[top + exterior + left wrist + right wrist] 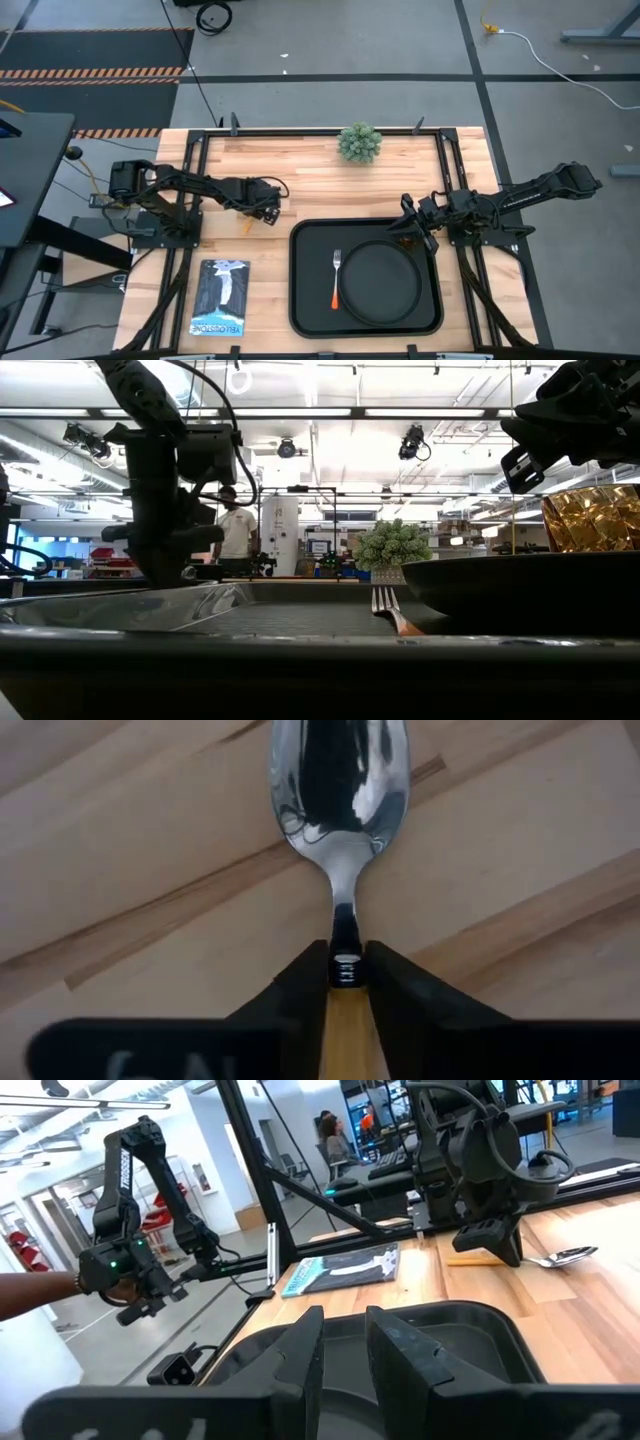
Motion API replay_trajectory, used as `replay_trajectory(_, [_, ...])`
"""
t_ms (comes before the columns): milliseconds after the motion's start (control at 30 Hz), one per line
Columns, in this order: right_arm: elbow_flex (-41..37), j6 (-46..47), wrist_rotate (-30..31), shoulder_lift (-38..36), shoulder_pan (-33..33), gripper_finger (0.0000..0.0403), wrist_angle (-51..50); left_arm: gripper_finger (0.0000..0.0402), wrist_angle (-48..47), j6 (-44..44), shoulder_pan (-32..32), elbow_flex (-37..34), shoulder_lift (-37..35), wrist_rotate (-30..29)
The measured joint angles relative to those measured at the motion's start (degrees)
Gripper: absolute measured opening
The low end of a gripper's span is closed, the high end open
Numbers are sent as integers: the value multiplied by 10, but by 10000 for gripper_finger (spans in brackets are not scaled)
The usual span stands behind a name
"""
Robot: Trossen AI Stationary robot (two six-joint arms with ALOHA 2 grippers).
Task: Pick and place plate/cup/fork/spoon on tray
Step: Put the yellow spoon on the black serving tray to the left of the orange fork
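Note:
The spoon (246, 224) lies on the wooden table left of the tray (300, 300). Its silver bowl (338, 780) points away from my left gripper (347, 970), which is down on it and shut on its handle. The round black plate (380, 285) and the fork (336, 275) lie on the tray. The amber cup (405, 239) stands at the tray's far edge behind the plate, and also shows in the low view (595, 515). My right gripper (407, 218) hovers above the cup, empty, its fingers (300, 1350) a narrow gap apart. My left gripper pinches the spoon between its two fingers, where the orange handle meets the metal neck (346, 960). The fingers come from above and lie across the handle. The spoon lies flat on the table, with bowl (565, 1257) and handle (465, 1262) both on the wood.
A small green plant (359, 142) stands at the table's far edge. A blue booklet (220, 297) lies at the near left. Black frame rails run along the table's sides. People stand in the room beyond the table.

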Motion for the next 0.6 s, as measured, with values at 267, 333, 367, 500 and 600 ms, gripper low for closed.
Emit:
replay_trajectory(267, [0,0,0,0,0,84,-1,46,4,-30,2,6,-1,6])
replay_trajectory(333, [0,0,0,0,0,84,-1,51,-2,-39,5,14,-5,13])
replay_trajectory(367, [0,0,0,0,0,84,-1,53,-1,-43,5,19,-5,18])
replay_trajectory(500, [0,0,0,0,0,84,-1,53,7,-47,3,47,-21,29])
replay_trajectory(600, [0,1,0,0,0,84,-1,52,-2,-45,-4,70,-28,26])
